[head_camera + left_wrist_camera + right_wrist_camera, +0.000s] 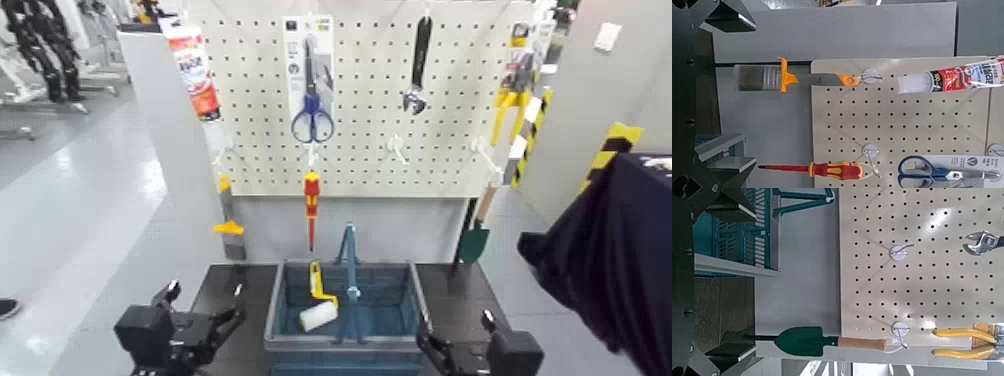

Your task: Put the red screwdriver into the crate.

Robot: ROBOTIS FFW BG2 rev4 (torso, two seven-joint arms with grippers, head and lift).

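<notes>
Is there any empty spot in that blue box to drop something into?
Yes. The crate looks bare right of its central handle bar. The left half is crowded by the paint roller. The red screwdriver hangs on the pegboard above.

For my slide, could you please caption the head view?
Red screwdriver hangs on the pegboard above the crate; both grippers, left and right, wait low.

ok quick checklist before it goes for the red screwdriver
1. red screwdriver found, hanging on the pegboard above the crate: ok
2. crate in place below, open top: ok
3. room in crate beside the paint roller: ok
4. left tool low at table edge, open, empty: ok
5. right tool low, holding nothing: ok; open: ok
6. screwdriver grasped: not ok
</notes>
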